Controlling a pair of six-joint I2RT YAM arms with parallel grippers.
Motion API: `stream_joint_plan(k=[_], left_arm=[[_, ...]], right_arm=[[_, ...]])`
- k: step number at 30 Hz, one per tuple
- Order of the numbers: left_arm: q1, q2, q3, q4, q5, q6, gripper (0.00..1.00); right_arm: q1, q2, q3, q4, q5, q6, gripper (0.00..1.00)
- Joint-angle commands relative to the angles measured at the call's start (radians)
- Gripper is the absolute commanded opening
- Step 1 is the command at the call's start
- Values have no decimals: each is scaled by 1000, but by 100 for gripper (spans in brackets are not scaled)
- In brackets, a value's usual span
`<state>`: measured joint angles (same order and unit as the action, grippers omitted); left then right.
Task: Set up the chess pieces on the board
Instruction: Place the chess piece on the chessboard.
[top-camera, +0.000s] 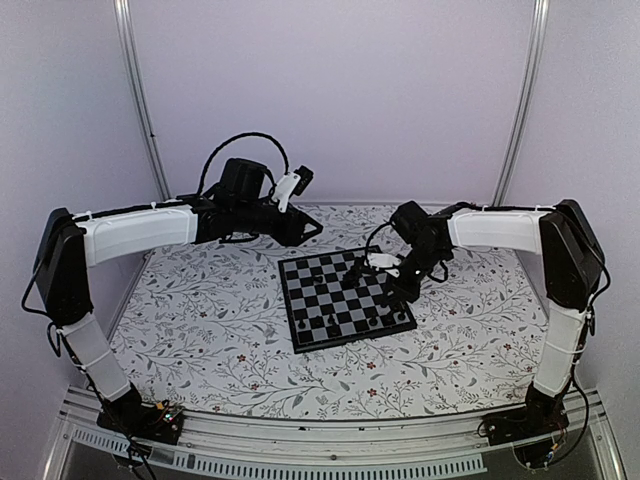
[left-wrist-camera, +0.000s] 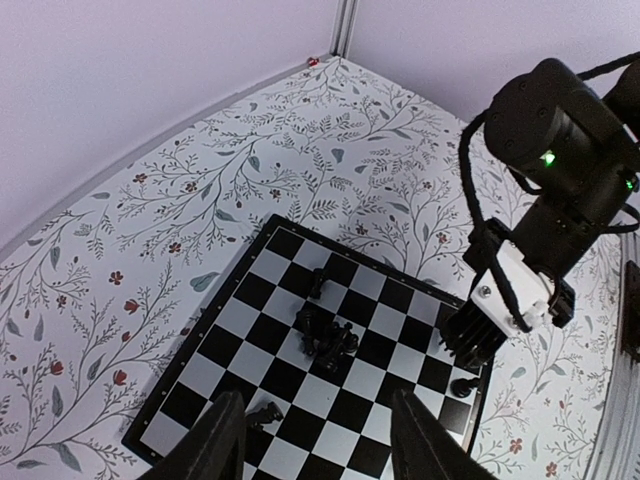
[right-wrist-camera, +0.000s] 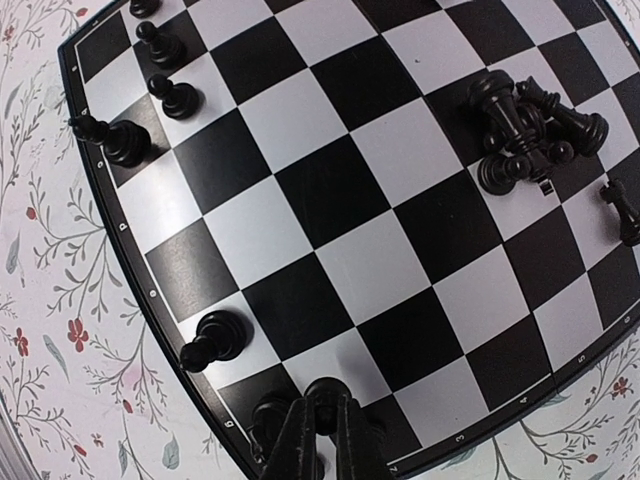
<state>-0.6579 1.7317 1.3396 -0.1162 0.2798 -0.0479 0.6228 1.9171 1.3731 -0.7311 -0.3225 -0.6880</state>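
The board (top-camera: 310, 332) lies in the middle of the table; it also shows in the left wrist view (left-wrist-camera: 226, 326) and the right wrist view (right-wrist-camera: 330, 180). A heap of fallen black chess pieces (right-wrist-camera: 522, 132) lies near its centre (left-wrist-camera: 328, 336). Several pieces (right-wrist-camera: 122, 142) stand along one edge row, one of them a single piece (right-wrist-camera: 214, 338). My right gripper (right-wrist-camera: 322, 412) is shut on a black piece (right-wrist-camera: 322, 390) over the board's corner squares, beside another piece (right-wrist-camera: 266, 416). It hangs at the board's right side (top-camera: 405, 285). My left gripper (left-wrist-camera: 318, 432) is open and empty, high above the board's far side (top-camera: 305, 228).
A floral cloth (top-camera: 200, 330) covers the table around the board. Pale walls and two metal posts (top-camera: 140, 100) close in the back. One piece (left-wrist-camera: 262, 412) lies fallen near the board's left side, and one (left-wrist-camera: 318, 284) stands apart from the heap.
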Motion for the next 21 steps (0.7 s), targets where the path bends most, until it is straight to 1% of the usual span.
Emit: stream_joint_plan(k=[1,16,21], left_arm=[[9,-13,15,4,12,14,51],[7,-12,15,-1,16,16,51],[7,-11,16,-3,16,18,52]], right_arm=[[8,27,39,-24,15,11,5],[7,57,53,-42,9,13,9],[6,59,55,-41,13,14,14]])
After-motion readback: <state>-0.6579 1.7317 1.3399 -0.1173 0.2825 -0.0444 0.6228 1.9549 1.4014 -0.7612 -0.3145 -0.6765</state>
